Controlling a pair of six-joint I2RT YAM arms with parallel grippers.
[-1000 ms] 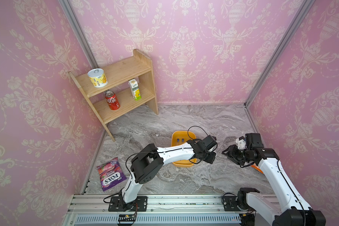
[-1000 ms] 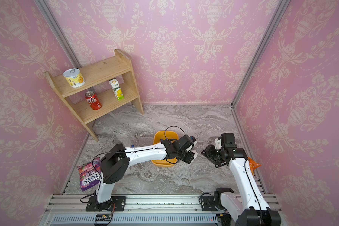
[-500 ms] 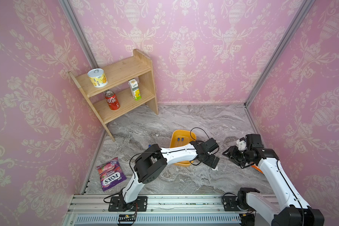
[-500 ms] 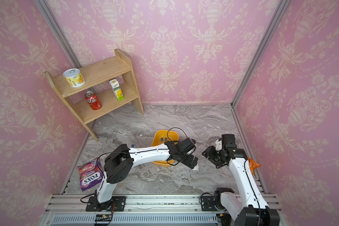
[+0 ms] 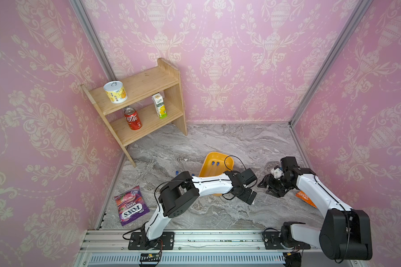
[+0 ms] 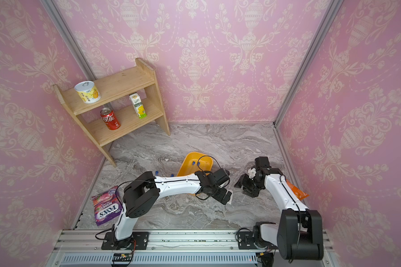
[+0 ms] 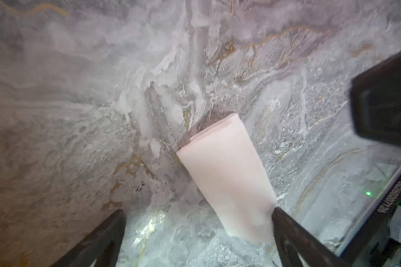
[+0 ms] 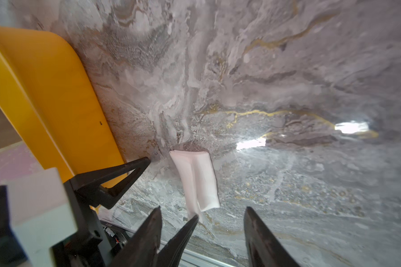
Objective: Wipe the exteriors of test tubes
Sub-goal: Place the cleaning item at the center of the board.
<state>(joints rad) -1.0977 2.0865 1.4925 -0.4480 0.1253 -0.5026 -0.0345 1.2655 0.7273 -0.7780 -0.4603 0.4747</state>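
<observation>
Blue caps give the test tubes (image 5: 212,163) away. Two show in the yellow tray (image 5: 207,170) and two more lie on the marble desk (image 5: 195,143) just beside it, at about 9 o'clock of the tray. A fifth I cannot find. The clear bodies are too faint to trace, so their long axis is a guess, likely along the tray, roughly 12 to 6.

The left tool (image 7: 198,210) is low over the desk, its jaws wide apart and empty. The white wiping pad (image 7: 227,180) lies on the desk touching one of its fingers, gripped by nothing. The right tool (image 8: 203,209) also has its jaws apart with nothing between them. It sits at about 3 o'clock of the left one, tips facing the pad.

From the left tool the tubes lie at about 10 o'clock, behind its own wrist, and its forearm crosses the tray's near end. The left arm is therefore nearer the tubes, and the pad sits between both tools.
</observation>
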